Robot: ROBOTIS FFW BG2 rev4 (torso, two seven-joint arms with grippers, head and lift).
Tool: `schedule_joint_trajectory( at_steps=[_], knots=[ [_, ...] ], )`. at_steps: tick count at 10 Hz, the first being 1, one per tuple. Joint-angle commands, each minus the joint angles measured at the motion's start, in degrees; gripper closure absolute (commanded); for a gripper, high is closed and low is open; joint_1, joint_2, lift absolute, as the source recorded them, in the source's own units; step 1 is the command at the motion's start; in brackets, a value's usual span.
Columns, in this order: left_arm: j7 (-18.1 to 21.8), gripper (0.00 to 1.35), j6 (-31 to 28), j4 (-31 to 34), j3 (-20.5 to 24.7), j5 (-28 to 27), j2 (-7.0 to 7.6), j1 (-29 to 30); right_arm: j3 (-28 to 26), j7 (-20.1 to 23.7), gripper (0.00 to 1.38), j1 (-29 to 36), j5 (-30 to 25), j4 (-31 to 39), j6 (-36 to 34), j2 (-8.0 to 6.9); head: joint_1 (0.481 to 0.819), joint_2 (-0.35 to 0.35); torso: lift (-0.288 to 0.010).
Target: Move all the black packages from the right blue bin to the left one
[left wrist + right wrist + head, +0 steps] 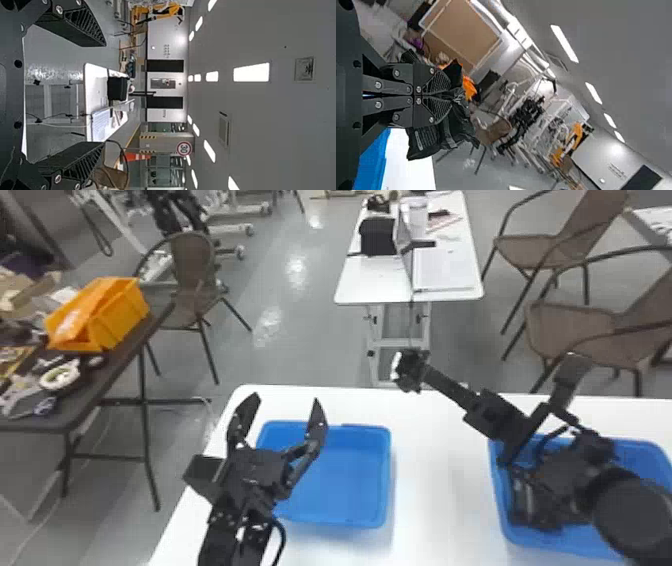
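So, the black package (458, 128) is in the right claw (449, 95), and the left blue bin (350, 490) lies to its left and back toward the bench's (435, 475) near edge.

The right claw is pinched tight on that package, whose long axis looks to run across the fingers, not along them. In the head view it's up by the bench's far edge, a bit right of the left bin's far right corner, so I'd guess the carry goes left, nearer, then down. The left claw (286, 397) is spread wide with nothing in it, up by that bin's far left corner, so mind a bump. Dark stuff shows by the right blue bin's (642, 460) left wall, can't tell if it's more packages.
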State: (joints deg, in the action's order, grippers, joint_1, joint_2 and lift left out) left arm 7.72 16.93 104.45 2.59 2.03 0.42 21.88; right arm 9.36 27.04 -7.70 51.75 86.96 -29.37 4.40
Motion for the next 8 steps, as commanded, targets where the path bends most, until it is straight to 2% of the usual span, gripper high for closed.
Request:
schedule_joint_trajectory(
  at_steps=[1, 4, 7, 8],
  knots=[
    [0.5, 0.13, 1.4, -2.5, -0.4, -1.3, 0.11, -2.0, 4.7, 0.3, 1.28, -4.1, 6.5, -1.9, -1.7, 0.87, 0.695, 0.237, 0.000],
    [0.6, 0.13, 2.4, -6.0, -0.7, -5.7, 0.20, -3.9, 10.9, 0.2, 1.27, -8.3, 19.3, -3.4, -3.9, 1.48, 0.695, 0.288, 0.000],
    [0.9, 0.12, 3.1, -8.8, -3.0, -5.5, 1.69, -6.4, 16.4, 0.4, 1.28, -10.3, 31.9, -7.4, -4.7, 1.13, 0.690, 0.317, 0.000],
    [0.9, 0.12, 3.5, -9.1, -3.1, -5.5, 1.69, -6.7, 16.6, 0.3, 1.27, -10.2, 32.5, -7.7, -5.7, 1.22, 0.688, 0.325, 0.000]
  ],
)
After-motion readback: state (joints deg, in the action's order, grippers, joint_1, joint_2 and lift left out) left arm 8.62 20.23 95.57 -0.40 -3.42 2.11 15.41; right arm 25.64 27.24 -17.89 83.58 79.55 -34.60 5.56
